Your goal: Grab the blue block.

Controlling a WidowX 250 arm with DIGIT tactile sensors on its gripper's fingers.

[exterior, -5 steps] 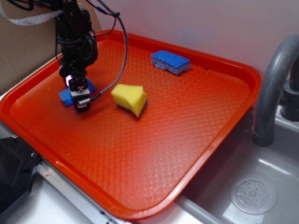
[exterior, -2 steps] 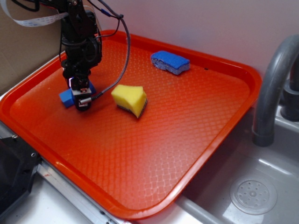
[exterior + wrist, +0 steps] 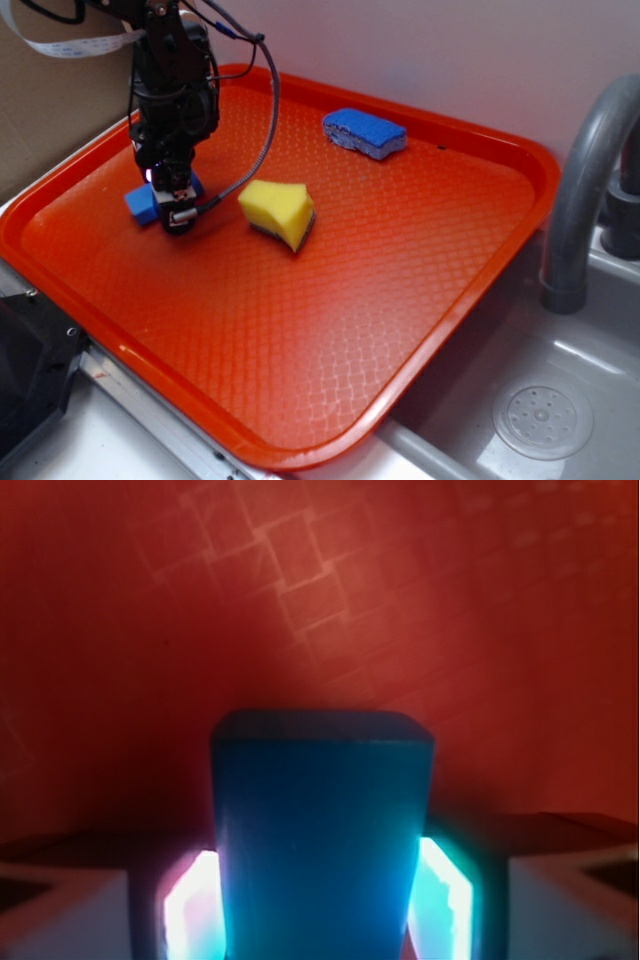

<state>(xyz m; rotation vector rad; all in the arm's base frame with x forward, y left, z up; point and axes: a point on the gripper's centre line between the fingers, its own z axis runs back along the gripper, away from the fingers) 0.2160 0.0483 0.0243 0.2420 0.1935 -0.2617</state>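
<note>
Here the tool (image 3: 176,203) straddled the blue block (image 3: 322,830) on the orange tray (image 3: 420,300), its fingers (image 3: 445,900) pressed against both sides, apparently gripping it for lifting

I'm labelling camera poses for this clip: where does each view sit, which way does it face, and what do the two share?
Exterior: raised at the tray's near corner by the sink, looking down and across it; shows the arm, gripper, blue block, yellow sponge, blue sponge.
Wrist: on the gripper, facing down at the tray floor; shows both fingers flanking the blue block.
Shared: the blue block between the fingers, the tray.
</note>
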